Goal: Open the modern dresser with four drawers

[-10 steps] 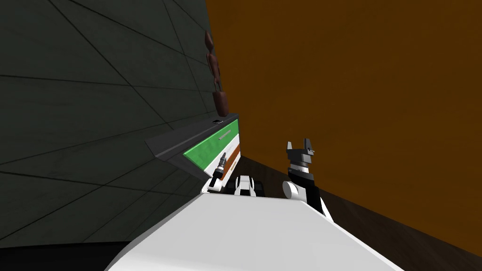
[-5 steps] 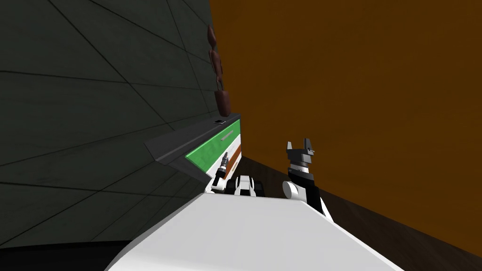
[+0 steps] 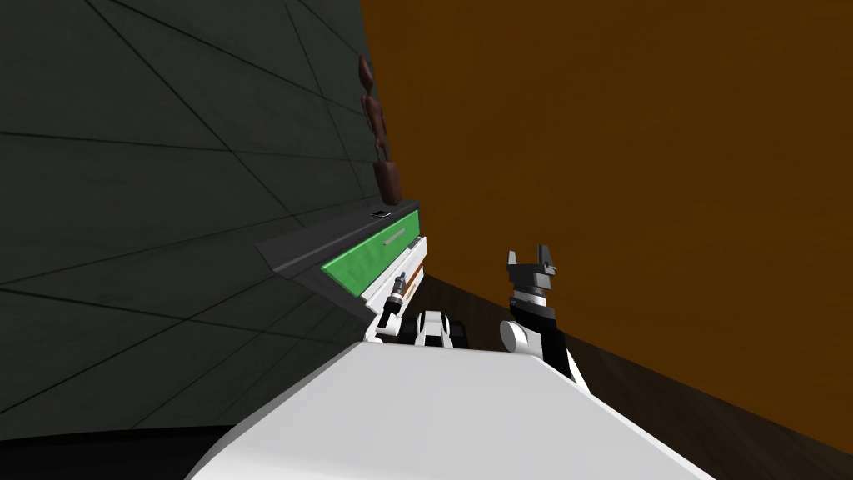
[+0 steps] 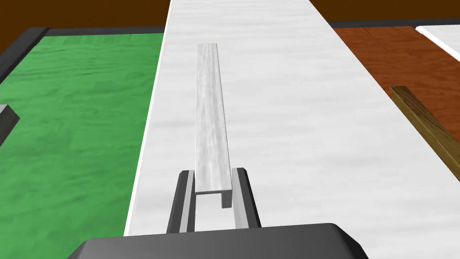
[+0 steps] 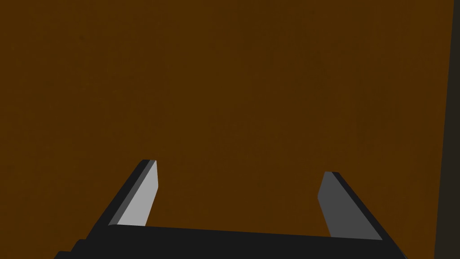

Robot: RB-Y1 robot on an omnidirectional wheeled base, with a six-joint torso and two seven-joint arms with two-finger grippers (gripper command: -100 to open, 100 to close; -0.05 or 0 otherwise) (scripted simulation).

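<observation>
The dresser (image 3: 333, 246) has a dark top and stacked drawer fronts of different colours: a green one (image 3: 366, 258), a white one (image 4: 292, 112) under it, then a brown one (image 4: 395, 54). My left gripper (image 4: 213, 173) is shut on the near end of the white drawer's long pale bar handle (image 4: 211, 112), one finger on each side of it. In the head view the left gripper (image 3: 401, 283) reaches up to the drawer fronts. The white front's edge stands slightly proud of the green one. My right gripper (image 3: 531, 254) is held up to the right, open and empty (image 5: 240, 173).
A brown, lumpy ornament (image 3: 385, 179) and a small dark object (image 3: 381, 214) stand on the dresser top. A dark tiled wall (image 3: 167, 167) is behind the dresser, and an orange-brown wall (image 3: 625, 167) is beside it. The brown drawer has a wooden bar handle (image 4: 426, 121).
My left gripper's fingers have closed from wide open onto the white drawer's handle. The white front now sticks out a little. The head view has shifted slightly.
</observation>
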